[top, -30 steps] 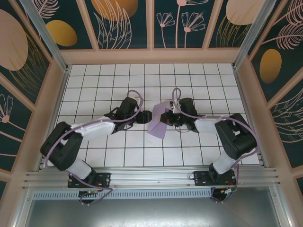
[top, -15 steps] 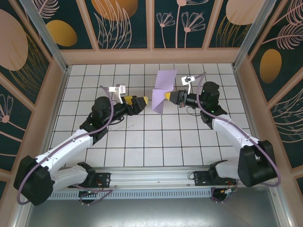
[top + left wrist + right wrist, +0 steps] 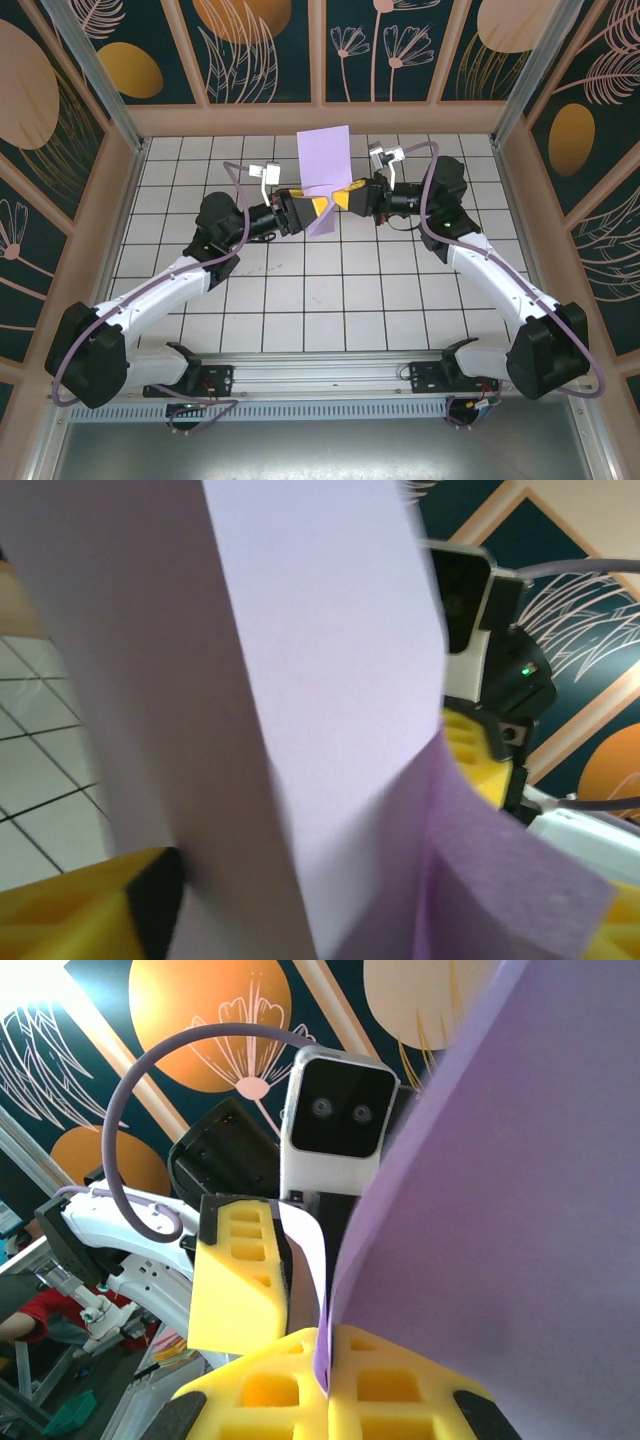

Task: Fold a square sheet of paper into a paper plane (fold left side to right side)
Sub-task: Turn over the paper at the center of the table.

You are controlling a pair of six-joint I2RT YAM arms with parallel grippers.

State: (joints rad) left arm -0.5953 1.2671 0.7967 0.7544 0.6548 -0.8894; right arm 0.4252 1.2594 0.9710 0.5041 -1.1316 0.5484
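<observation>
The square sheet of paper [image 3: 323,160], lavender and loosely folded, stands upright in the air above the far middle of the table. My right gripper [image 3: 341,197] is shut on its lower right part; in the right wrist view the two yellow pads meet on the paper's [image 3: 500,1210] edge at my right gripper [image 3: 328,1345]. My left gripper [image 3: 308,207] reaches in from the left with its jaws apart and the paper [image 3: 320,680] between them. One left finger [image 3: 235,1275] has a paper flap against its pad. My left gripper [image 3: 360,930] shows a yellow finger [image 3: 90,910] at the lower left.
The white grid table [image 3: 300,300] lies below both raised arms. Wooden posts and patterned wall panels [image 3: 130,150] close in the left, right and back. An aluminium rail [image 3: 320,375] runs along the near edge by the arm bases.
The paper has risen and shifted left, standing more upright. My left gripper, apart from it half a second ago, has moved right around its lower left part. The right gripper keeps its hold.
</observation>
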